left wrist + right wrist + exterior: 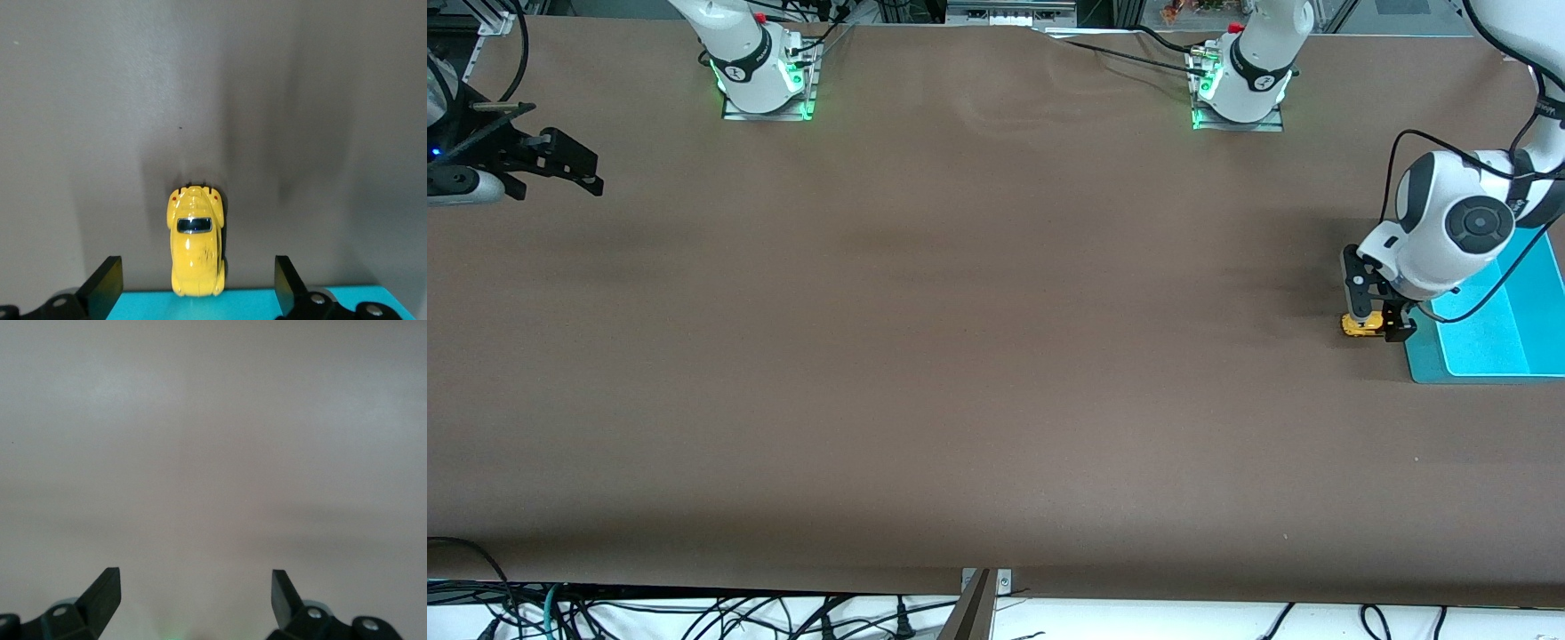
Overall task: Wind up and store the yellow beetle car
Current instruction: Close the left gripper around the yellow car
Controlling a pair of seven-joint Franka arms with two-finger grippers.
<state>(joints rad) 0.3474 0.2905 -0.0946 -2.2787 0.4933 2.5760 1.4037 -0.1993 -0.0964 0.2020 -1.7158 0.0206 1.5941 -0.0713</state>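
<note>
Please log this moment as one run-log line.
left gripper: open, above yellow beetle car beside teal tray | right gripper: open, waiting | car: on table

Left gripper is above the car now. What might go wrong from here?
1. The left gripper is open above the car; uneven closing may push it aside.
2. The car sits beside the tray; a nudge may roll it against the rim.
3. The right gripper waits, open, over the table's right-arm end.

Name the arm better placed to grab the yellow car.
Left: the left gripper is open above the yellow beetle car beside the teal tray. The right gripper waits at the right arm's end.
</note>
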